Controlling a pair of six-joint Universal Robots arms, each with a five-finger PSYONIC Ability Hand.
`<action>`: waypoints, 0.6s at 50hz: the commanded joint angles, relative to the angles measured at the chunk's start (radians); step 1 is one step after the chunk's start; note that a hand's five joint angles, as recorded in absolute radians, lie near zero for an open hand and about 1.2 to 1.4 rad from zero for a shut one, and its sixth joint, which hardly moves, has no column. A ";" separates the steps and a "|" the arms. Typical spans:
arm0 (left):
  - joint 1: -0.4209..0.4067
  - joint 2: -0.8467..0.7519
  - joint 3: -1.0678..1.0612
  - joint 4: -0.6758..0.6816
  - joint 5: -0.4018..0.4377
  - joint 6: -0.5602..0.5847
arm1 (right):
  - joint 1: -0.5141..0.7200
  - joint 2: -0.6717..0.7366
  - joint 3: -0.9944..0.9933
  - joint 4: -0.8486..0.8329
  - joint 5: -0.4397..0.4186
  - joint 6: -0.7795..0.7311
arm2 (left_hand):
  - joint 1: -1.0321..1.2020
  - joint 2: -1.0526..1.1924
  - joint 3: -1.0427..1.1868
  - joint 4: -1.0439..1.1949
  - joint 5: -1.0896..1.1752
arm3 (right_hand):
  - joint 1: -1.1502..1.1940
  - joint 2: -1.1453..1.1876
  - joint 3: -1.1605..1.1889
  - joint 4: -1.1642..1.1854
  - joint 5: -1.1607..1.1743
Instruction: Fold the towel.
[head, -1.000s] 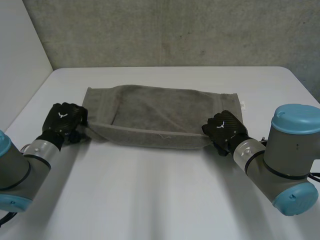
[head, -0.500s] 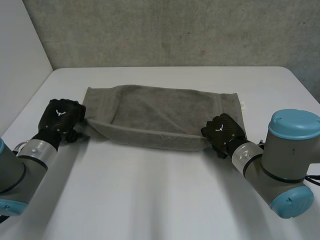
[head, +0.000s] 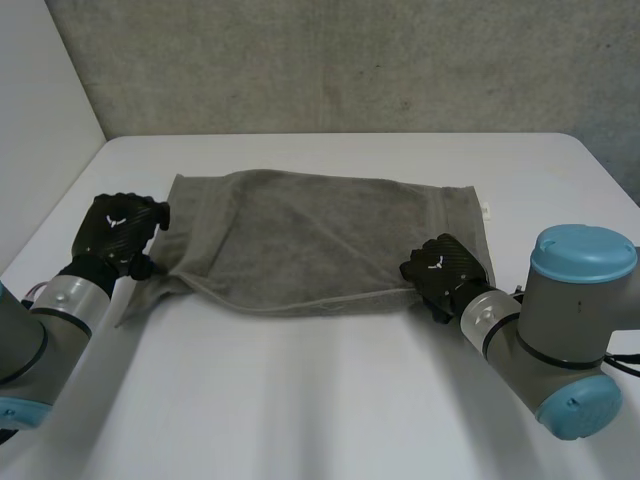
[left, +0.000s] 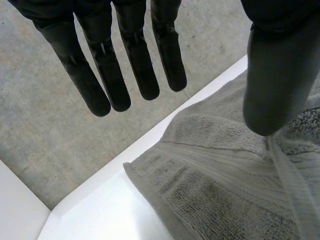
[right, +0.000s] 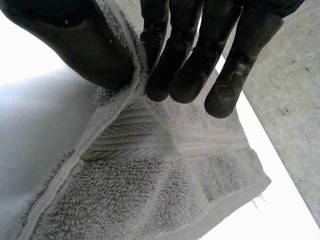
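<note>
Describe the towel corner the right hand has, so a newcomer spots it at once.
On the white table lies a grey towel. Follow its near edge toward the right arm to the corner at the right hand. It alone is pinched between fingers and thumb; the other corners lie loose.

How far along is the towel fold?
Done: no fold; the towel lies spread on the table. In hand: the right hand pinches its near right corner; the left hand is open at the left edge. Left: grip the left corner, bring the near edge across.
</note>
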 joint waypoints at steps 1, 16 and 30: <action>-0.007 0.001 0.003 -0.021 0.003 0.008 | 0.001 0.006 -0.001 0.000 0.001 -0.001 | -0.108 -0.108 -0.107 -0.111 -0.105 | 0.096 0.055 0.052 0.065 0.052; 0.001 0.027 0.081 -0.383 0.143 0.028 | 0.000 0.015 -0.008 -0.002 0.001 -0.001 | -0.290 -0.291 -0.290 -0.293 -0.287 | 0.096 0.055 0.052 0.065 0.052; 0.000 -0.031 0.083 -0.328 0.065 0.116 | 0.000 0.018 -0.008 0.000 0.003 -0.001 | -0.264 -0.264 -0.263 -0.267 -0.261 | 0.096 0.055 0.052 0.065 0.052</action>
